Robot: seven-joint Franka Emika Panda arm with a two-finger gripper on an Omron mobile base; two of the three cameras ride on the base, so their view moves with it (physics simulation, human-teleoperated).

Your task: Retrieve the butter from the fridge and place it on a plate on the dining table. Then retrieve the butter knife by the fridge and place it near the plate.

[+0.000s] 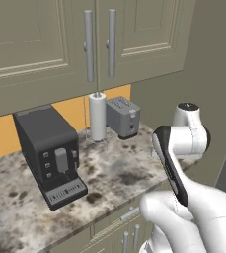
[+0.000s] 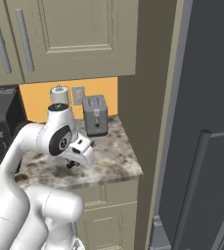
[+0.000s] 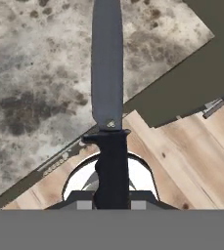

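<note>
My gripper (image 3: pixel 112 204) is shut on the black handle of the butter knife (image 3: pixel 107 73). Its long dark blade points away from the hand, over the edge of the speckled wall counter (image 3: pixel 30 88). From the right base view the gripper (image 2: pixel 73 164) hangs just above that counter's front right part, close to the fridge (image 2: pixel 201 146), whose grey door and bar handle fill the right side. The butter, the plate and the dining table are out of view.
On the counter stand a black coffee machine (image 1: pixel 50 153), a paper towel roll (image 1: pixel 97 116) and a grey toaster (image 1: pixel 123 117). Olive-beige wall cabinets (image 1: pixel 45 44) hang above, with drawers below the counter. Wooden floor (image 3: pixel 191 156) lies past the counter edge.
</note>
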